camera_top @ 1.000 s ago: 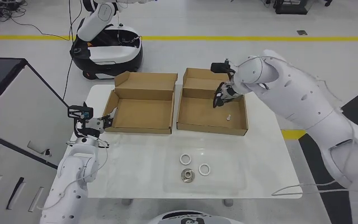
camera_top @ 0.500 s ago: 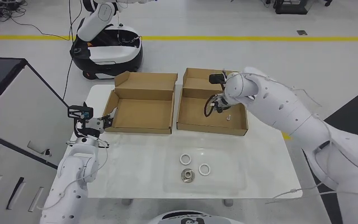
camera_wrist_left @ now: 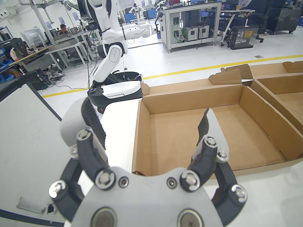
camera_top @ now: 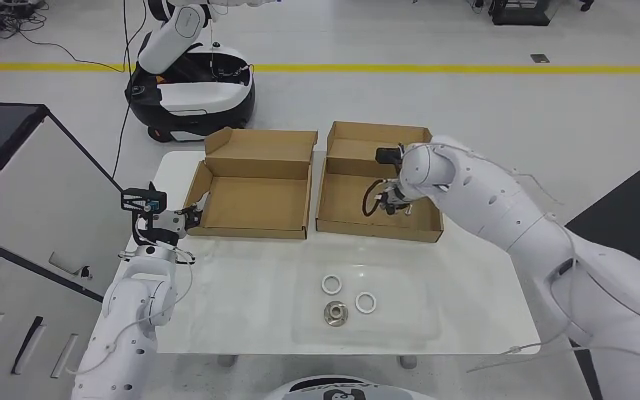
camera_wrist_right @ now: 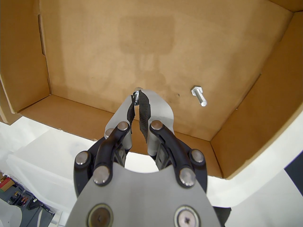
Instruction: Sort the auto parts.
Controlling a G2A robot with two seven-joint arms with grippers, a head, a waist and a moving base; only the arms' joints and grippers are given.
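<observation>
— What could you not see well?
— The bolt (camera_wrist_right: pixel 135 96) in the right gripper (camera_wrist_right: pixel 136 100). Only its threaded tip came out between the two black pads. The rest of it, with the head, was hidden by them. From above, the wrist covered the fingertips.
— So the fingers were closed on it?
— Nearly together, with the bolt pinched at their tips, over the floor of the right box (camera_top: pixel 345 208).
— Was anything else in that box?
— A second bolt (camera_wrist_right: pixel 198 96) lay flat on the floor, beside the fingers but apart from them.
— And the other arm?
— The left gripper (camera_wrist_left: pixel 147 111) had its fingers spread wide and held nothing. It stood at the edge of the table (camera_top: pixel 250 290), just outside the left box (camera_wrist_left: pixel 213 131), with the side wall of that box before it.
— What lay on the table?
— A white ring (camera_top: pixel 331 284), a second ring (camera_top: pixel 366 301) and a round metal part (camera_top: pixel 334 314), near together and well apart from both grippers.
</observation>
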